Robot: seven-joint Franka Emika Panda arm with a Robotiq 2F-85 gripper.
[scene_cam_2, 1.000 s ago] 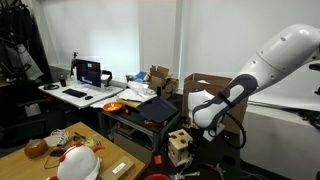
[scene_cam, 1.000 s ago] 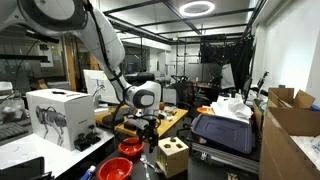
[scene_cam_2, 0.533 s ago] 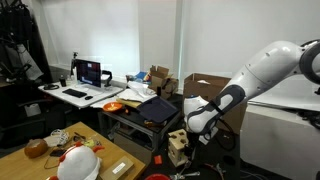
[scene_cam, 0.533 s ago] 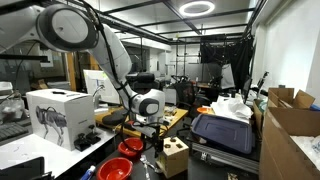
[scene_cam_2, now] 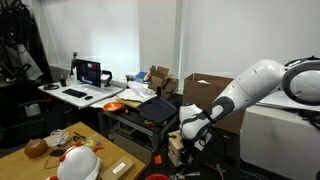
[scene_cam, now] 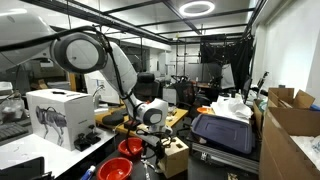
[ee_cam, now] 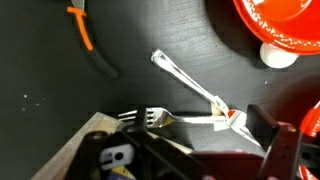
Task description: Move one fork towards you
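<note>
When I look through the wrist view, the first thing on the far left is a tool with an orange and black handle [ee_cam: 84,36], lying on the flat dark worktop [ee_cam: 40,100]. Next to the right is a long thin silver metal piece of cutlery [ee_cam: 186,80]. It slants down to the right, and I cannot tell what its tip is. Just under it lies a shiny silver metal fork [ee_cam: 165,119]. Its prongs point left and its handle runs right. The right ends of these two come together at a small white paper tag [ee_cam: 226,116]. My gripper [ee_cam: 185,142] comes in from the bottom edge. Its two fingers are spread wide apart and hold nothing. The fork lies just past them, between the left finger and the right one, and I cannot tell if it touches them. Up in the right corner sits a big round red bowl [ee_cam: 278,22]. In an exterior view the gripper [scene_cam: 152,137] hangs low, with a light wooden box with round holes [scene_cam: 175,156] just beside it on the right.
</note>
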